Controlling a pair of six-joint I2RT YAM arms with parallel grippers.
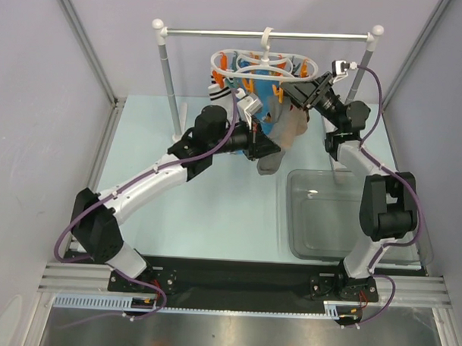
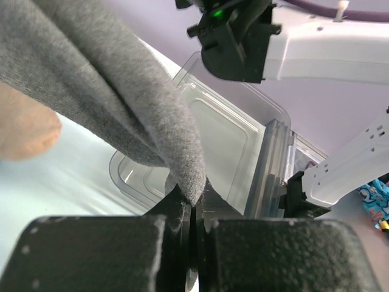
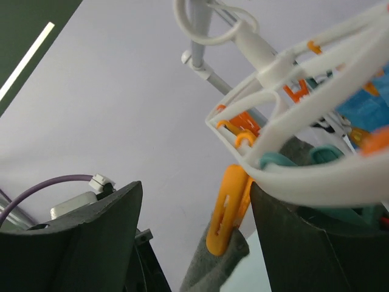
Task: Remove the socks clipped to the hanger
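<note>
The white oval hanger hangs by its hook from the metal rail, with orange clips and several socks below it. My left gripper is shut on the lower end of a grey sock. In the left wrist view the sock runs up to the left from the closed gripper. A beige sock shows behind it. My right gripper is open at the hanger's right side. In the right wrist view its fingers straddle an orange clip that pinches grey sock fabric under the hanger ring.
A clear plastic bin sits on the table at the right, also in the left wrist view. The silver rail stands on two white-capped posts at the back. A blue cartoon-print cloth hangs among the socks. Walls close in on both sides.
</note>
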